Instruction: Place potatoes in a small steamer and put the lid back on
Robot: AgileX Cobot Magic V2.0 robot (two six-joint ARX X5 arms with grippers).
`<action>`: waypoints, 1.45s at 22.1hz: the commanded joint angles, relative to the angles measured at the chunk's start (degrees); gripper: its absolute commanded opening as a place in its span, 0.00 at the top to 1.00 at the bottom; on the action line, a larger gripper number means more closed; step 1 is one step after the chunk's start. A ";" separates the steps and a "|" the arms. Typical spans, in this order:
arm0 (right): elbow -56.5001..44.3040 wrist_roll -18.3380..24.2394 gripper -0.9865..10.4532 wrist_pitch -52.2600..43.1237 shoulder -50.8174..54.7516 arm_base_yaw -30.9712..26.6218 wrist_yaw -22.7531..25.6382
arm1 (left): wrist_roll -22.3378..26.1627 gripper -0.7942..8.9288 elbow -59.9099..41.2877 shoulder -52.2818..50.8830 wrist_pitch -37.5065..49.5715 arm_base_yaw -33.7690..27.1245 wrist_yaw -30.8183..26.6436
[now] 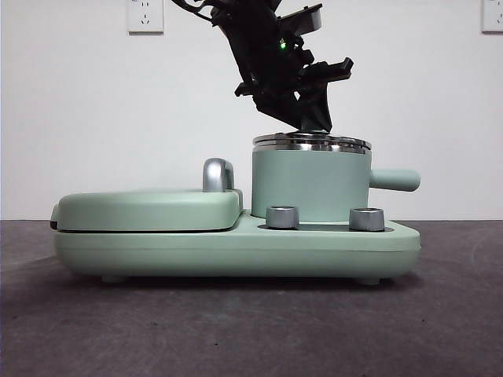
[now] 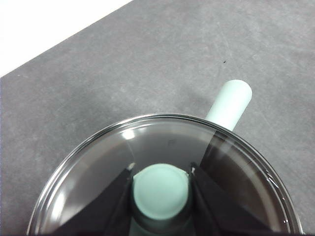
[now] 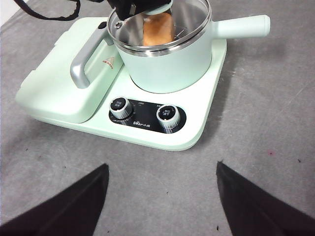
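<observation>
Nearest the front camera, 2 steel dials [image 1: 283, 217] stand on the mint-green cooker base [image 1: 236, 247], which rests on the grey desk [image 1: 236, 330]. Just behind them the small steamer [image 1: 310, 184] stands upright on the right half of the base, its stubby handle [image 1: 395, 180] pointing right. Inside it lies the potato [image 3: 157, 28], seen through the glass. On the steamer's steel rim sits the lid [image 2: 162, 147], level and covering the whole opening. Its green knob [image 2: 161, 191] is clamped between the 2 black jaws of the left gripper [image 2: 161, 194], which reaches down from above onto the lid. Left of the steamer lies the flat griddle cover [image 1: 149, 208] with its chrome handle [image 1: 218, 174]. Well apart, on the near side of the cooker, the right gripper [image 3: 162, 201] hangs over bare desk with its jaws spread wide, holding nothing.
</observation>
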State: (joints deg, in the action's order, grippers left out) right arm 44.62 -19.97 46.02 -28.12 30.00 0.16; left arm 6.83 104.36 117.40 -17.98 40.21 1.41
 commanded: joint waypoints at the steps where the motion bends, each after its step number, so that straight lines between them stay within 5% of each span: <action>1: 0.15 -0.22 0.61 -0.57 -0.22 0.42 -0.11 | -0.15 0.75 0.92 3.06 0.02 0.74 0.52; 5: 0.15 -0.20 0.61 -0.57 -0.22 0.42 -0.13 | -0.17 0.40 0.98 2.80 -0.35 0.68 0.48; 10: 0.15 -0.20 0.61 -0.57 -0.22 0.42 -0.13 | 0.09 0.37 1.27 -3.89 -5.20 0.61 -0.22; 16: 0.15 -0.17 0.61 -0.59 -0.22 0.42 -0.39 | -1.77 0.37 1.27 -19.54 -26.08 -0.31 -0.09; 21: 0.15 -0.11 0.61 -0.61 -0.22 0.42 -2.86 | -4.20 0.39 0.04 -30.08 -40.87 -1.25 2.69; 29: 0.15 -0.15 0.61 -0.61 -0.22 0.42 -8.00 | -6.23 0.49 -11.15 -45.18 -44.85 -1.20 5.27; 31: 0.15 -0.17 0.61 -0.61 -0.22 0.42 -8.85 | -6.67 0.60 -14.91 -49.72 -45.09 -1.25 5.27; 32: 0.15 -0.09 0.62 -0.61 -0.22 0.42 -9.44 | -6.64 0.76 -17.05 -52.39 -45.13 -1.25 5.25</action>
State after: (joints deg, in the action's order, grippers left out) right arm 44.62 -19.97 46.02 -28.12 30.00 -8.99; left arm 1.34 88.18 66.57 -63.18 38.65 6.37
